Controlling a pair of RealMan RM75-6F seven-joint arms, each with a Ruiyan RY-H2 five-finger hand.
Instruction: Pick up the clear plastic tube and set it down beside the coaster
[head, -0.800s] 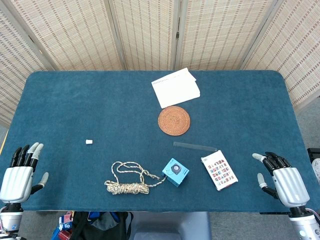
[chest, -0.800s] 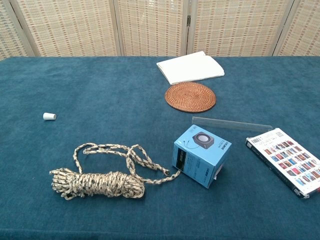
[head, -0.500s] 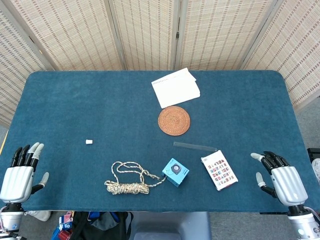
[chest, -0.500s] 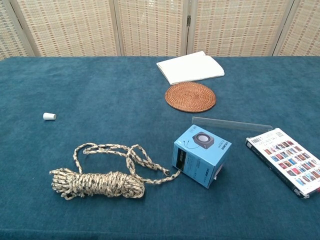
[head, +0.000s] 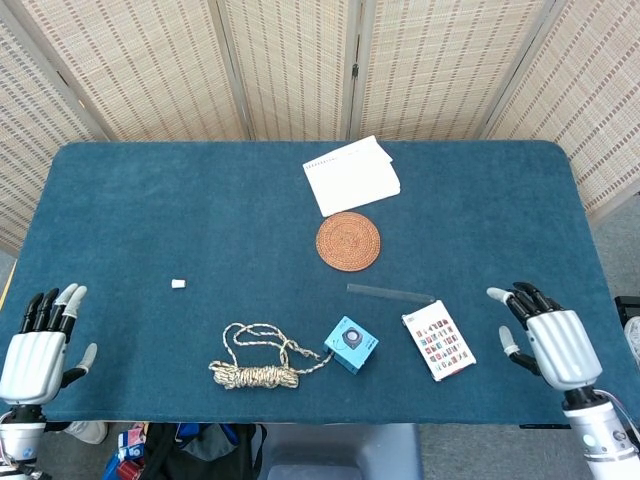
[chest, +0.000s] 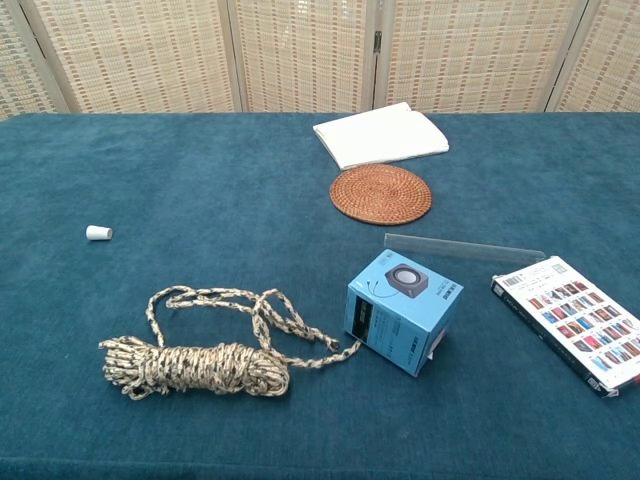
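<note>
Both views are bright and evenly lit, with soft, diffuse light that seems to come from above. Shadows are faint: a small dark patch sits under the blue box (chest: 402, 311) and a thin one along the coiled rope (chest: 195, 366) in the chest view. No glare shows on the matte blue bench (head: 150, 210). Focus is sharp throughout, and the woven screens (head: 290, 65) show crisp texture. In the head view the bench edges lean slightly outward toward the corners.
</note>
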